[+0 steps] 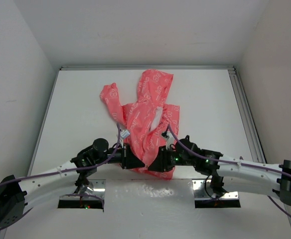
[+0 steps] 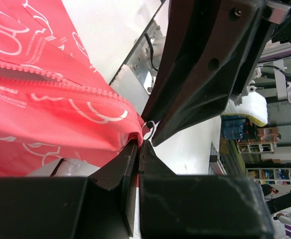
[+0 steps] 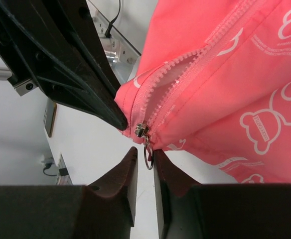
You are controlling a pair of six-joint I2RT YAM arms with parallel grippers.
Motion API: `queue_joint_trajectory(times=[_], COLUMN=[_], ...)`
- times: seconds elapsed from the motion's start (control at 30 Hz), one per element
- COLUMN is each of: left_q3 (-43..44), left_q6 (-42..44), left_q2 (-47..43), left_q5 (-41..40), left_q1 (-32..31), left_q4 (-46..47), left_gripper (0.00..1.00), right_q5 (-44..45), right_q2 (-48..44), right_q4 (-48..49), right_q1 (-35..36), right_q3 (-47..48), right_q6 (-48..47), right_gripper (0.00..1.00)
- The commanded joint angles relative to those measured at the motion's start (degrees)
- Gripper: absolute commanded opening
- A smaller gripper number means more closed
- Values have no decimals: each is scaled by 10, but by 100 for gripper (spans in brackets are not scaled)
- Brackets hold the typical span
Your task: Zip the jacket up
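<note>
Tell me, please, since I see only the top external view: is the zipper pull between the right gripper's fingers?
Observer: Yes. In the right wrist view, the pull ring hangs between the slightly parted fingertips of the right gripper.
Operator: Where is the slider?
Observer: The slider sits at the bottom hem of the jacket; the teeth above it lie apart.
Operator: And the left gripper?
Observer: The left gripper is shut on the hem corner beside the slider.
</note>
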Motion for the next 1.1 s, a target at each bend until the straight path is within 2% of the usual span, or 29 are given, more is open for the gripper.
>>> queue_joint_trajectory(times=[0.0,0.03,0.13,0.2,0.23,0.3,0.4,0.63,0.77,1.0,1.07], left_q3=[-5,-5,-2,-7,-6,-3,0,-5,-5,0,2], left_q6=[2,1,3,1,0,1,7,2,2,4,6], left_q2=[-11,-10,-11,-13,-13,-10,-6,-5,-6,-6,-5], left_q5=[4,5,5,0,1,1,2,0,0,0,1], left_q1=[-9,-9,-9,-9,-9,-9,-9,-9,-10,-10,-9], left_q4=[17,20,14,18,18,16,14,22,21,19,18], left_gripper=[0,0,0,0,0,0,0,0,0,0,0], right_q5=[8,9,8,5,5,9,14,1,12,18,18], right_q2=[-9,-9,-2,-6,-15,-24,-26,-15,-24,-34,-32], right_q4=[29,31,21,21,22,13,-13,-7,-9,-27,-31], right_q1=[4,4,4,4,4,4,4,5,11,14,14], right_q3=[25,23,30,26,24,24,37,33,22,25,27], right_q6=[5,5,1,6,8,8,2,12,18,20,20], right_gripper=[18,13,11,14,23,29,25,18,24,27,35])
